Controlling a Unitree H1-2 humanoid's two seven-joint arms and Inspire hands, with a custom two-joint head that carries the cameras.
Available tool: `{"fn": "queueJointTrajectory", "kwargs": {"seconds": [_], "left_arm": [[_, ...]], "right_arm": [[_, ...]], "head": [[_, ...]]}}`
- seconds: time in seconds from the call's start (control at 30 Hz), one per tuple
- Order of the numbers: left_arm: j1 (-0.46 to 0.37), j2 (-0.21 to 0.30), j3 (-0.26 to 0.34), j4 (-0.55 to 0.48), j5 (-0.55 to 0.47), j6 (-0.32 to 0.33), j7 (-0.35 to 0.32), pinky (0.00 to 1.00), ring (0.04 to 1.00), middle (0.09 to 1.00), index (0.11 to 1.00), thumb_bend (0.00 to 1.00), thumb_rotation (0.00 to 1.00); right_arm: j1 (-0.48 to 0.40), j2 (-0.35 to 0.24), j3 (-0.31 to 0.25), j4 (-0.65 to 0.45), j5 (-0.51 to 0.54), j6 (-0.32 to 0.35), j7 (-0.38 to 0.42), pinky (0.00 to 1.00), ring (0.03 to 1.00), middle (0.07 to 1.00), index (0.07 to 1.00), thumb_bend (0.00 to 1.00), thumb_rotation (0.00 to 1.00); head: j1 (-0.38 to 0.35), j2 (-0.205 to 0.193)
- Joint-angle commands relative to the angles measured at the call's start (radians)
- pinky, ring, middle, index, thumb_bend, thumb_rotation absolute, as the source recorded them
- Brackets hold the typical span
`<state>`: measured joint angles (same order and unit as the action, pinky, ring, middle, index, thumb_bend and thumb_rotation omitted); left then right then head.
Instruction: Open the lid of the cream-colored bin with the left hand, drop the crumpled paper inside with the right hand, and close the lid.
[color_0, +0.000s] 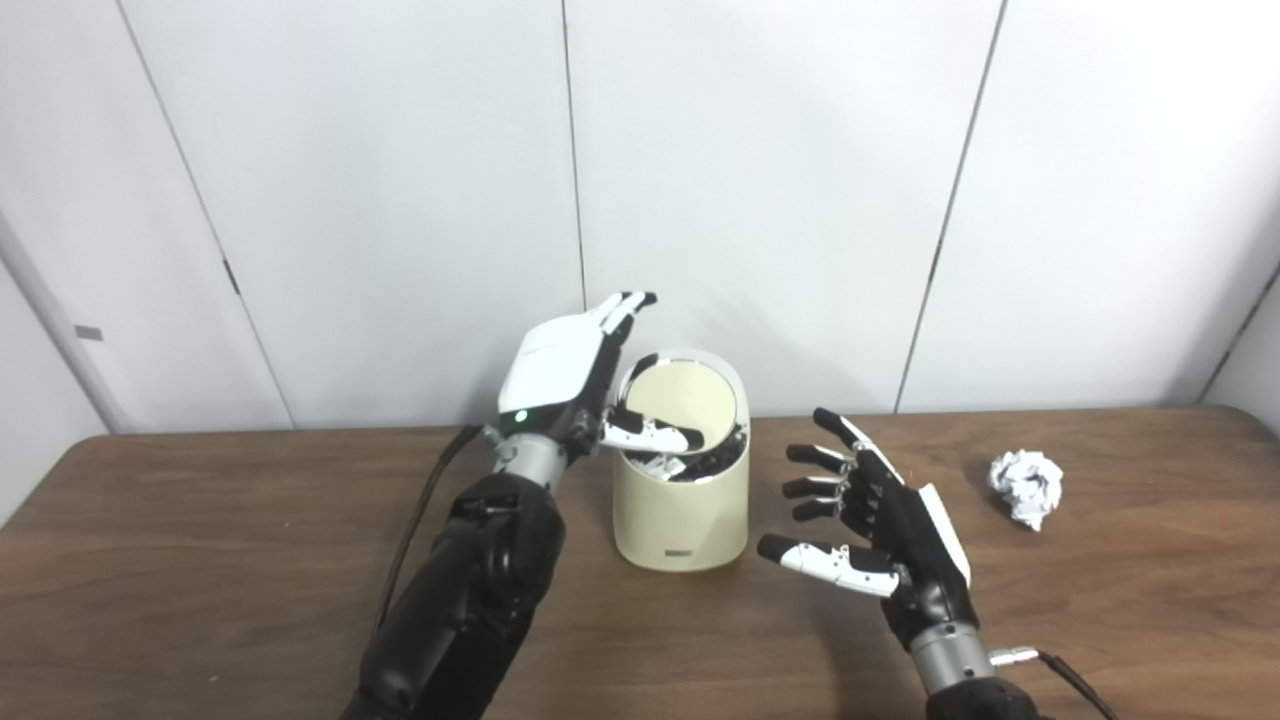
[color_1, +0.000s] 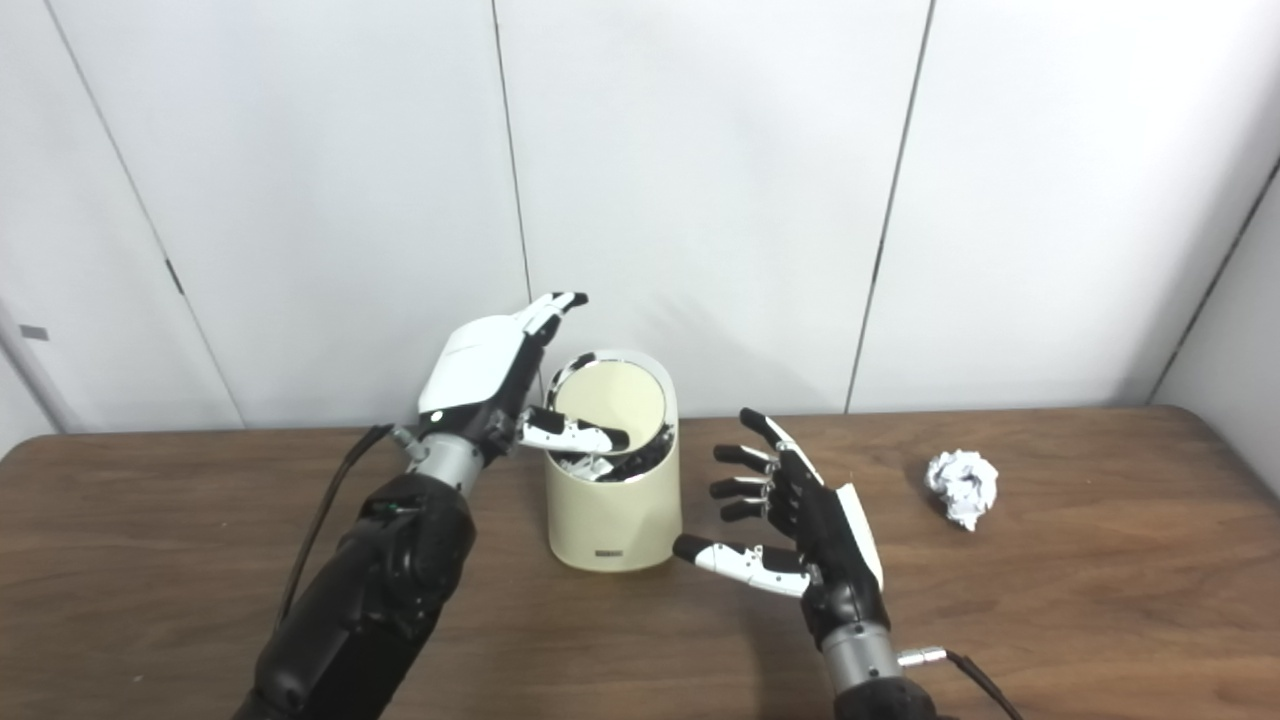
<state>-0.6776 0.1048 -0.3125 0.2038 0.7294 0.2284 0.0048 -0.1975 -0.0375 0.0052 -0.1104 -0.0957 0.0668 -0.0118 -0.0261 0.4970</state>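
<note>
1. Right hand (color_0: 880, 535) lowest in frame, lower right of centre: fingers spread, palm toward the bin, holding nothing, hovering well above the counter (color_0: 200, 560).
2. Left hand (color_0: 570, 375) at frame centre, against the bin's upper left rim. Thumb lies across the opening; other fingers reach up behind the lid. Looks braced on the lid, not clamped around it.
3. Cream-colored bin (color_0: 680, 510) upright at centre, between the two hands. Lid (color_0: 680, 400) tilted up, opening exposed, white scraps visible inside.
4. Crumpled paper (color_0: 1027, 485) on the counter at right of frame, well apart from the right hand and the bin. Not yet picked up.
5. Handling, as judgement: paper light, soft, springy, not slippery, not fragile. Best taken by closing fingers and thumb around the whole ball from above; firm squeeze fine.
6. Lid likely light and pivoting; probably swings back if left hand lets go.
7. Bin light, could tip or slide if knocked.
</note>
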Motion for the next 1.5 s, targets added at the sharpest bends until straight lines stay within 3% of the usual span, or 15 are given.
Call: {"fn": "queueJointTrajectory", "kwargs": {"seconds": [0.0,0.33,0.63,0.87,1.13,1.27,1.47], "left_arm": [[-0.014,-0.001,0.029,-0.041,-0.032,-0.031,0.033,0.65,0.896,0.969,0.985,0.70,0.00],[0.005,-0.011,0.087,-0.069,-0.095,-0.131,0.105,0.72,0.887,0.940,0.960,0.64,0.11],[0.012,-0.013,0.104,-0.082,-0.125,-0.130,0.097,0.68,0.852,0.905,0.940,0.64,0.12],[0.059,-0.036,0.172,-0.117,-0.285,-0.180,0.077,0.67,0.846,0.888,0.904,0.65,0.15],[0.148,-0.046,0.230,-0.191,-0.447,-0.194,0.038,0.67,0.842,0.874,0.904,0.65,0.33],[0.198,-0.050,0.252,-0.216,-0.490,-0.213,0.039,0.73,0.841,0.868,0.913,0.66,0.41],[0.256,-0.057,0.274,-0.232,-0.531,-0.225,0.040,0.74,0.835,0.866,0.920,0.62,0.41]], "right_arm": [[-0.028,0.001,0.001,-0.029,0.002,-0.035,-0.002,0.57,0.640,0.755,0.878,0.75,0.13],[-0.027,-0.002,-0.002,-0.022,0.019,-0.043,0.003,0.56,0.640,0.756,0.874,0.74,0.13],[-0.025,-0.008,0.004,-0.029,0.007,-0.032,0.003,0.57,0.645,0.754,0.875,0.73,0.13],[-0.024,-0.009,0.002,-0.029,0.006,-0.029,0.001,0.57,0.646,0.759,0.873,0.74,0.16],[-0.027,-0.009,-0.001,-0.019,0.012,-0.036,0.002,0.57,0.636,0.754,0.876,0.73,0.15],[-0.028,-0.010,-0.002,-0.012,0.021,-0.047,0.006,0.56,0.642,0.759,0.876,0.74,0.17],[-0.025,-0.014,-0.001,-0.015,0.021,-0.042,0.008,0.58,0.644,0.759,0.876,0.72,0.14]], "head": [[-0.001,0.000],[0.007,0.002],[0.009,0.006],[0.009,0.006],[0.015,0.005],[0.015,0.006],[0.021,0.007]]}}
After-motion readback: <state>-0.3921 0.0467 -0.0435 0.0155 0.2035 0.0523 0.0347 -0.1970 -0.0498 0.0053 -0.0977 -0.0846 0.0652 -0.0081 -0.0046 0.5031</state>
